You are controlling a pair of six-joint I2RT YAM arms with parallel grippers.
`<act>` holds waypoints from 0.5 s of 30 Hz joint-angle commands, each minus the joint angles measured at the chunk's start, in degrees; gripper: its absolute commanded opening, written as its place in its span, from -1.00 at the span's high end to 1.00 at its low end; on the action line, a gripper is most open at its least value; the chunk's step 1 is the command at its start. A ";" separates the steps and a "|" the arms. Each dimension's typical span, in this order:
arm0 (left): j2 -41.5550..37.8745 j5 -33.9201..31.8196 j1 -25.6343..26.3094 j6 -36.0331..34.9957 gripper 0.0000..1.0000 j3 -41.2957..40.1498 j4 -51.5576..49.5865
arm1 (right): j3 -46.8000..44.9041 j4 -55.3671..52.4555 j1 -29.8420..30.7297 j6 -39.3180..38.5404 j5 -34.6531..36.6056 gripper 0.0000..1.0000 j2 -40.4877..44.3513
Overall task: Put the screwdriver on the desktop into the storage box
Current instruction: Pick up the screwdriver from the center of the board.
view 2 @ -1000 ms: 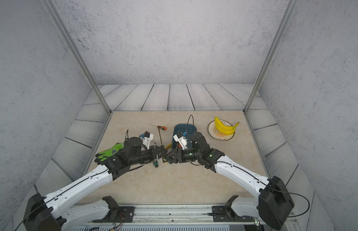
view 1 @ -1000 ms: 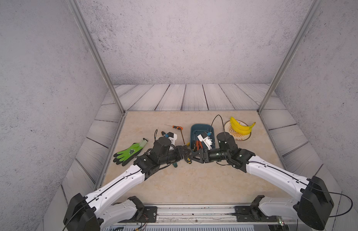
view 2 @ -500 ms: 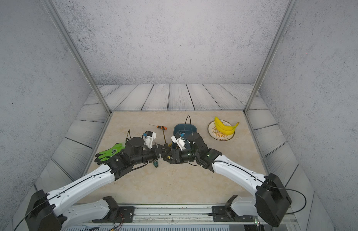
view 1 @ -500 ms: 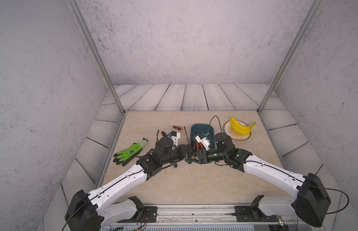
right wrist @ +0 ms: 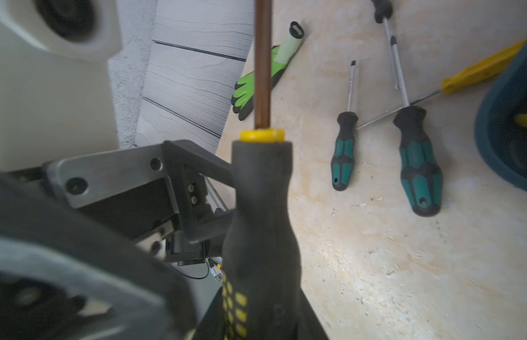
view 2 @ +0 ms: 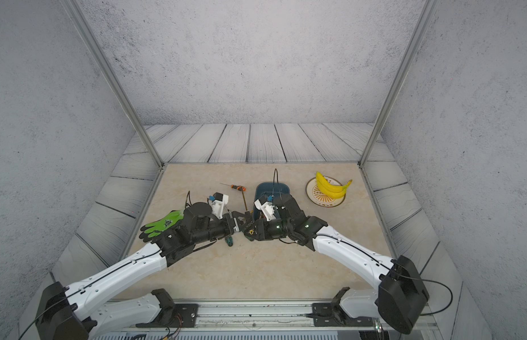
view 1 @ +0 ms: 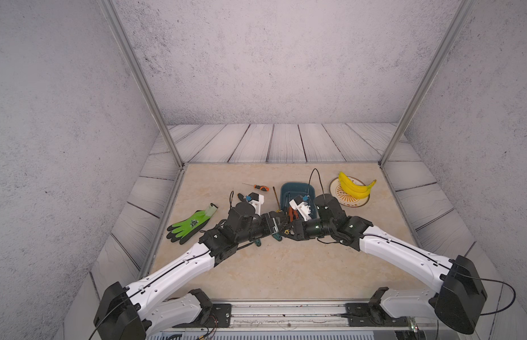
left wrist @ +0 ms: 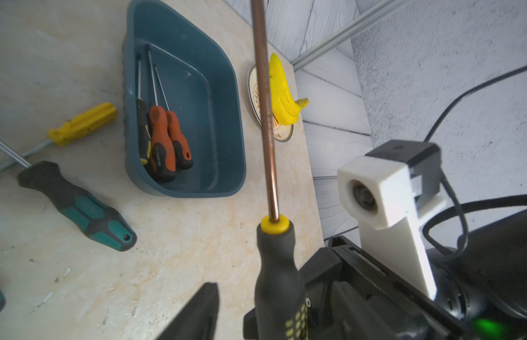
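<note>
Right gripper [left wrist: 275, 321] clamped on screwdriver [left wrist: 275, 259]'s black handle above mid-desktop [view 1: 286, 273]. Left gripper [right wrist: 225, 200]'s jaws spread, off it. Shaft pointed at the far edge, parallel to storage box [left wrist: 221, 123] (3 drivers [left wrist: 160, 138] already inside), which lay just toward the right edge. Right arm nearer.

Matt plastic storage box [left wrist: 224, 147]; smooth desktop [left wrist: 197, 235]

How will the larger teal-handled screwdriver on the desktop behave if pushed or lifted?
The larger teal-handled screwdriver is probably rigid, given its metal shaft. Its rounded handle may roll when nudged. Its contoured, matte grip likely resists slipping.
</note>
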State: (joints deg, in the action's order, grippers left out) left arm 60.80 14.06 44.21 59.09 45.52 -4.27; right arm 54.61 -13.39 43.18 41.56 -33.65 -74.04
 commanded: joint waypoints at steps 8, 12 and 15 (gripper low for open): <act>-11.46 -8.35 -4.10 -5.65 -0.62 1.22 -13.68 | 5.88 -15.56 -4.44 -3.74 10.01 0.79 -3.69; -15.06 -8.39 -4.82 -4.41 -0.63 -2.23 -15.81 | 10.13 -21.77 -7.46 -6.08 11.65 0.79 -8.44; -17.60 -8.38 -4.95 -3.04 -0.62 -5.48 -16.44 | 13.26 -23.93 -9.25 -7.86 12.04 0.79 -11.92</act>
State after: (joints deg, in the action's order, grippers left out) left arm 44.62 6.61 39.62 55.51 42.81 -17.45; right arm 64.75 -32.99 34.96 36.75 -23.46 -84.53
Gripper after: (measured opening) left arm 0.812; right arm 0.301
